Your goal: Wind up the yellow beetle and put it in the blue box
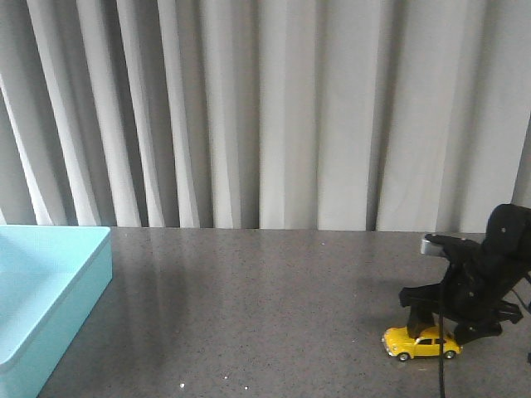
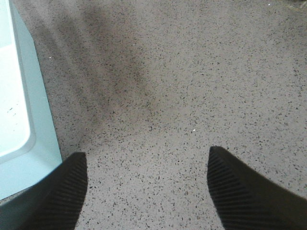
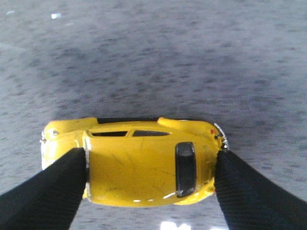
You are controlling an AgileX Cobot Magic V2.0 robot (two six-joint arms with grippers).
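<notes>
The yellow beetle [image 1: 421, 343] stands on its wheels on the grey table at the front right. My right gripper [image 1: 436, 330] is down over it, one black finger against each end of the car. In the right wrist view the beetle [image 3: 144, 163] fills the gap between the fingertips [image 3: 57, 187], and the right gripper [image 3: 151, 167] is shut on it. The blue box [image 1: 91, 274] stands at the far left edge. In the left wrist view my left gripper [image 2: 146, 165] is open and empty over bare table, right beside the box wall [image 2: 43, 120]. The left arm is out of the front view.
A grey speckled tabletop [image 1: 265, 290] stretches between the box and the car. A grey curtain [image 1: 265, 108] hangs behind the table's far edge. The right arm's cable [image 1: 441, 377] hangs down by the car.
</notes>
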